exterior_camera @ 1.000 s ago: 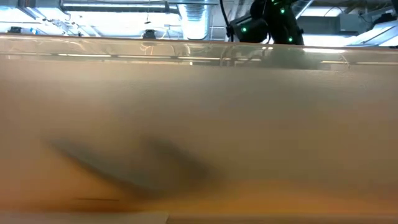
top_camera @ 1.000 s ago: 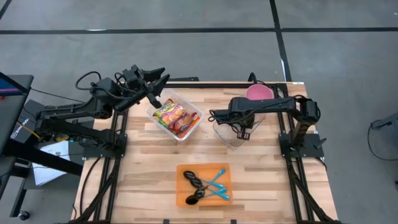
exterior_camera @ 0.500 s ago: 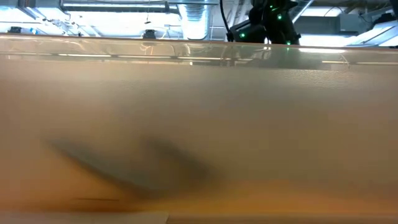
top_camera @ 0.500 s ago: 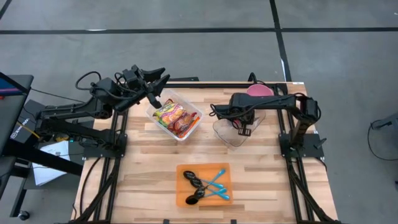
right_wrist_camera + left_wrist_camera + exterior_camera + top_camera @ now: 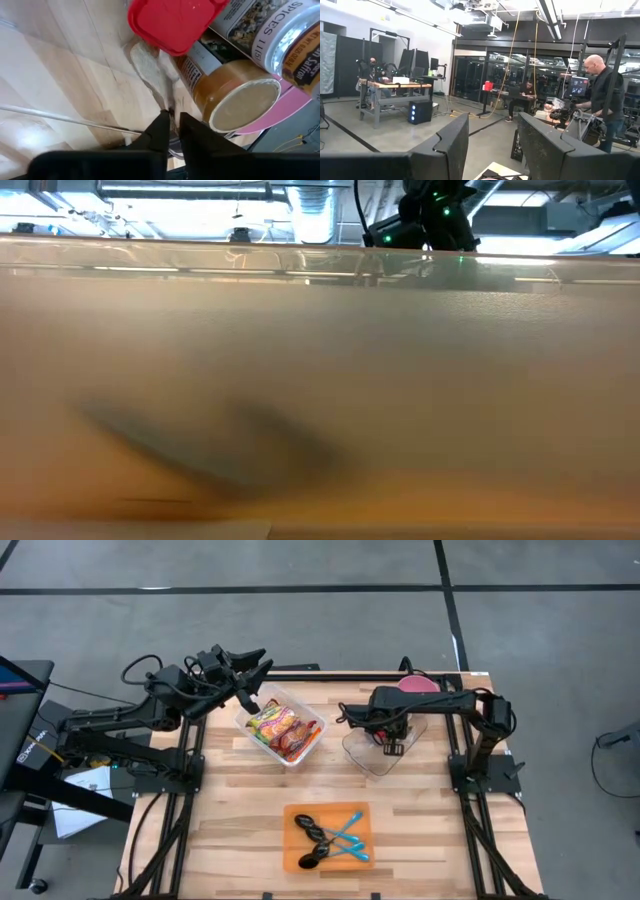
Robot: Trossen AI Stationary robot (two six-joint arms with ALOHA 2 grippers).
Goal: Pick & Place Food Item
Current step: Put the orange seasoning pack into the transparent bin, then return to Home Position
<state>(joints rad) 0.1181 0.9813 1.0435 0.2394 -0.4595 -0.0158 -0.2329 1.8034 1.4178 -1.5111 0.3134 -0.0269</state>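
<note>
Bright food packets (image 5: pixel 279 727) lie in a clear bin (image 5: pixel 318 727) at the far left. My left gripper (image 5: pixel 256 663) (image 5: pixel 492 145) hangs open above the bin's far corner, pointing out into the room. My right gripper (image 5: pixel 392 746) (image 5: pixel 174 118) points steeply down over the far side of a clear tub (image 5: pixel 362 756), its fingers almost together with nothing seen between them. Just beyond them lie a red lid (image 5: pixel 172 22), a jar of brown paste (image 5: pixel 235 95) on its side and a spice jar (image 5: pixel 295 40), next to a pink bowl (image 5: pixel 420 686).
An orange tray (image 5: pixel 328 837) with dark and blue utensils sits near the table's front edge. A pale flat patch (image 5: pixel 150 65) on the wood runs up to my right fingertips. The low view is filled by a blurred tan surface. A person stands in the room beyond.
My right gripper has swung a little toward the table's far edge, from the middle of the clear tub toward its far rim and the pink bowl.
</note>
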